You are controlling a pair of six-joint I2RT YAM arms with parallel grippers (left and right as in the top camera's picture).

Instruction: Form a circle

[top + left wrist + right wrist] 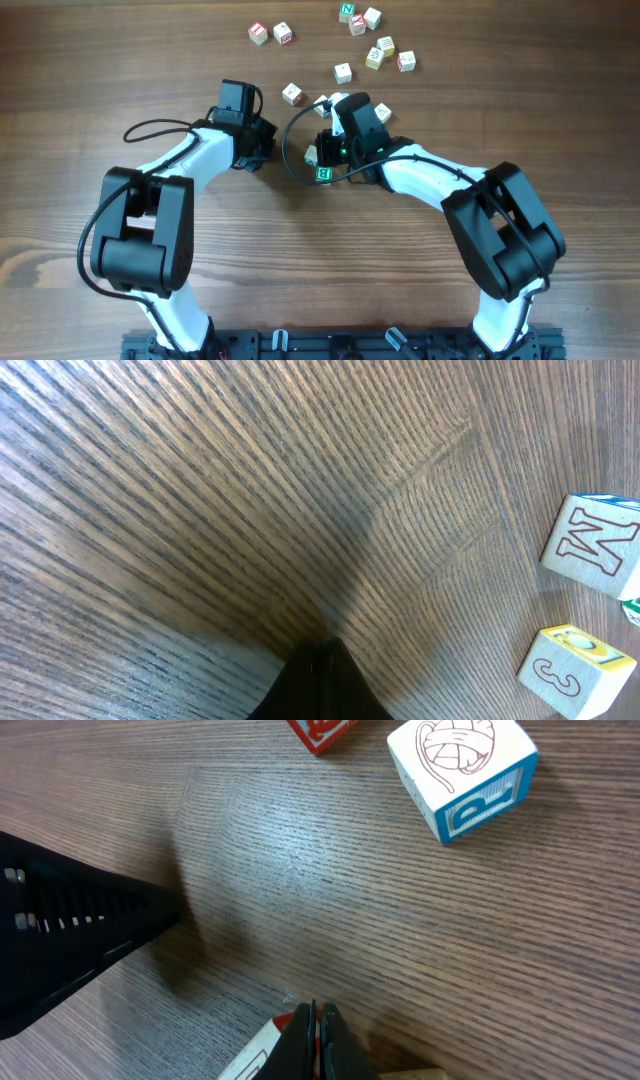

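- Pincers pressed together, both — left pincer (322, 652), right pincer (316, 1012) — low over desk (60, 60).
- Risk: right arm (430, 175) crowding loose cubes (292, 94) could knock them astray, spoiling any circle.

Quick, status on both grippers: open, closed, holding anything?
Left gripper: closed, holding nothing.
Right gripper: closed, nothing between the jaws.

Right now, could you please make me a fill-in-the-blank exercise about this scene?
The left claw and the right claw are both ___.
Beside the M cube, another cube shows the digit ___.
The yarn-ball cube has a ___ side face.
Missing words: shut; 3; blue.
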